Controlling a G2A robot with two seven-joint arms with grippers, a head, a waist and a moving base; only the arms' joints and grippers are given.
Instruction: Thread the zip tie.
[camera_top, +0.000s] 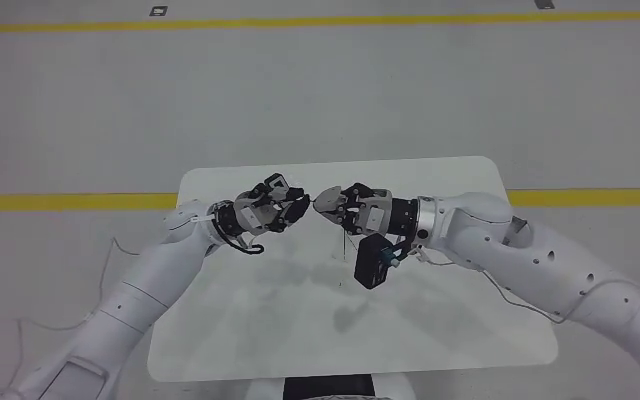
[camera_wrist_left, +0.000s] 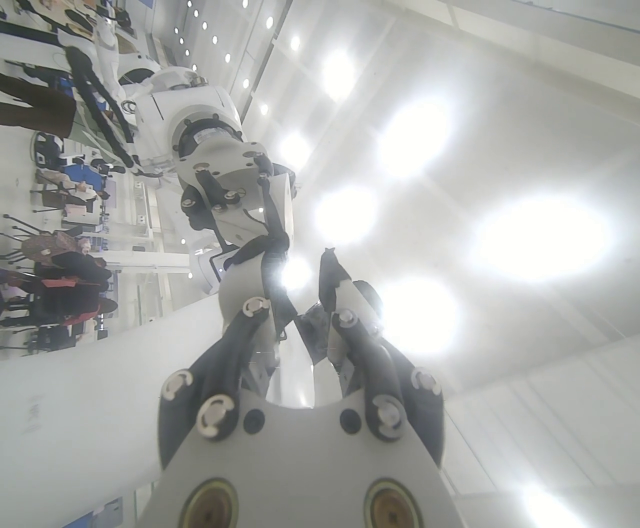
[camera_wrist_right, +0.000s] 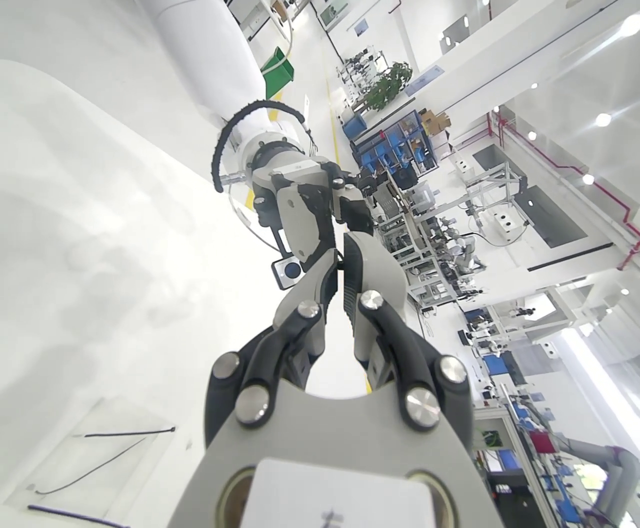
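Both grippers are almost tip to tip in the air above the white table (camera_top: 450, 190). My right gripper (camera_top: 320, 203) (camera_wrist_right: 341, 252) has its fingers pressed almost together on a small dark piece, seemingly the zip tie (camera_wrist_right: 341, 265). Little of the tie shows. My left gripper (camera_top: 296, 207) (camera_wrist_left: 300, 250) faces it with a clear gap between its fingers. The left fingertips stop just short of the right gripper's grey tips (camera_wrist_left: 252, 252). In the right wrist view the left gripper (camera_wrist_right: 357, 220) sits just beyond my right fingertips.
Spare black zip ties (camera_wrist_right: 130, 432) lie on a clear sheet (camera_wrist_right: 107, 405) on the table under the right wrist; a thin dark line (camera_top: 343, 245) marks them from above. The table's edges ring the work area on all sides.
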